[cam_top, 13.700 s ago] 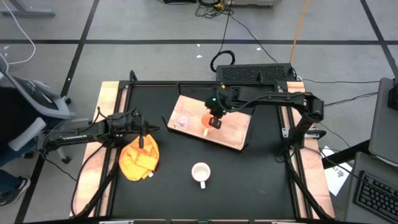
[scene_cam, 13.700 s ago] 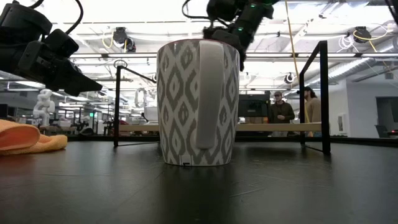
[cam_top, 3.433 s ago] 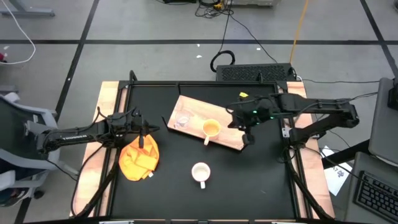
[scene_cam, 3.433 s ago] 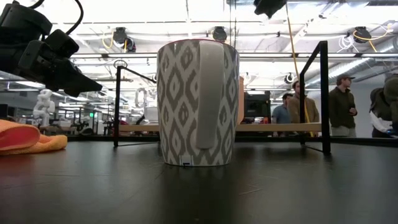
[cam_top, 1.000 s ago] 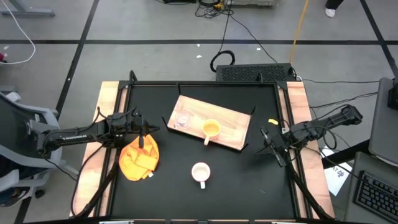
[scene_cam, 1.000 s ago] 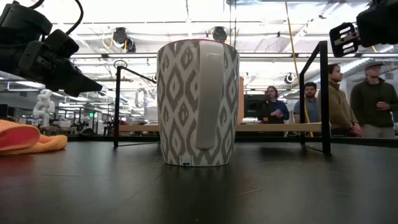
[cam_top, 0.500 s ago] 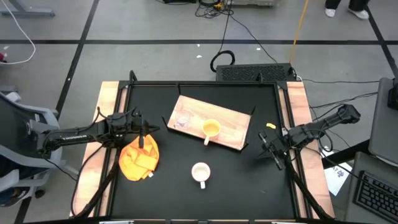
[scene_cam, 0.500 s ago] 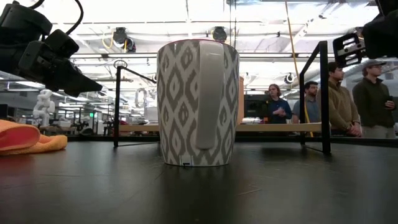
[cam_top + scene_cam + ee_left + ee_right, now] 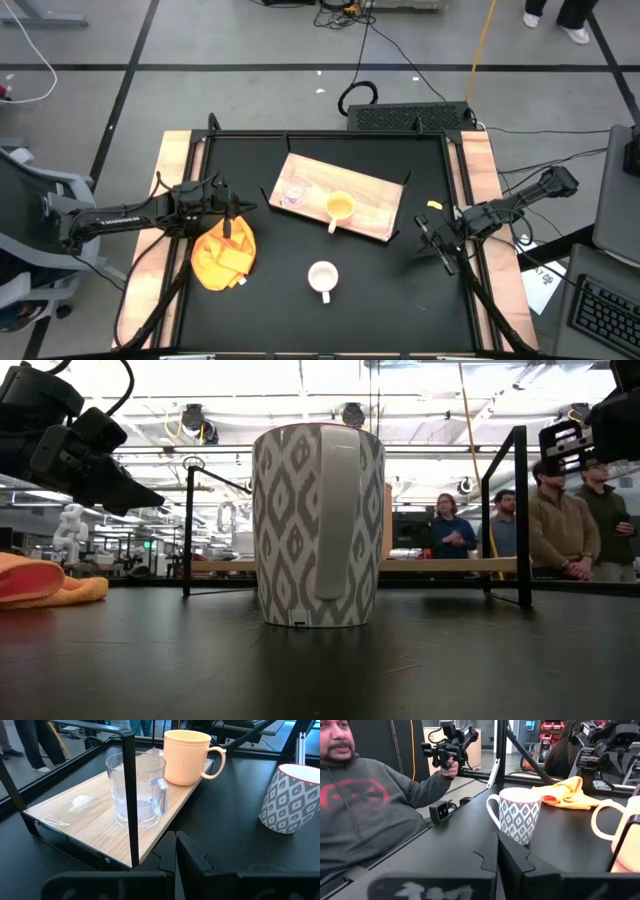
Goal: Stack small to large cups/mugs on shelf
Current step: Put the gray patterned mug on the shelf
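Since the earlier pictures, the right gripper point(image 9: 432, 238) has left the shelf point(image 9: 372, 205) and now hangs near the right edge of the black table point(image 9: 400, 300), with its fingers pressed together. On the shelf stand the clear glass cup point(image 9: 294, 191) and, beside it, the yellow-orange mug point(image 9: 340, 208). Apart from them, the white mug point(image 9: 322, 277) stands on the table. Next to the orange cloth point(image 9: 222, 255), the left gripper point(image 9: 236, 207) is also closed.
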You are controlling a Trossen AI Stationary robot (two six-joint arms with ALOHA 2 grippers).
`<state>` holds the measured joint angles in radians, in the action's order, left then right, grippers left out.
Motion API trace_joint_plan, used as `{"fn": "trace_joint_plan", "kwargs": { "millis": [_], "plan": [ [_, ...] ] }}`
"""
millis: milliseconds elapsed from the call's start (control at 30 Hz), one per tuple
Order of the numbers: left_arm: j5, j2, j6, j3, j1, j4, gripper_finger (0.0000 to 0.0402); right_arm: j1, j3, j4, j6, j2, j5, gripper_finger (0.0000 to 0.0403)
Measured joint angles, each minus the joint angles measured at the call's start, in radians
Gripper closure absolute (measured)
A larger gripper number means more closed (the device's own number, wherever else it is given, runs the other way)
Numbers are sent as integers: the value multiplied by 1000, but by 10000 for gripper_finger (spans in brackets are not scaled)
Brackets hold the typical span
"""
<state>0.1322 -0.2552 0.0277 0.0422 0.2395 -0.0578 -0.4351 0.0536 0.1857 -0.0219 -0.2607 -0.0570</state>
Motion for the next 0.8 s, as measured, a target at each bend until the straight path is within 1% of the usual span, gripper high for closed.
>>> {"fn": "trace_joint_plan", "kwargs": {
  "millis": [500, 667, 800],
  "plan": [
    [0, 0, 1, 0, 0, 0, 385, 0, -4, 1, 12, 0, 0, 403],
    [2, 0, -7, 0, 0, 0, 385, 0, -38, 38, 14, 0, 0, 403],
    [57, 1, -47, 0, 0, 20, 385, 0, -38, 24, 9, -6, 0, 403]
  ]
}}
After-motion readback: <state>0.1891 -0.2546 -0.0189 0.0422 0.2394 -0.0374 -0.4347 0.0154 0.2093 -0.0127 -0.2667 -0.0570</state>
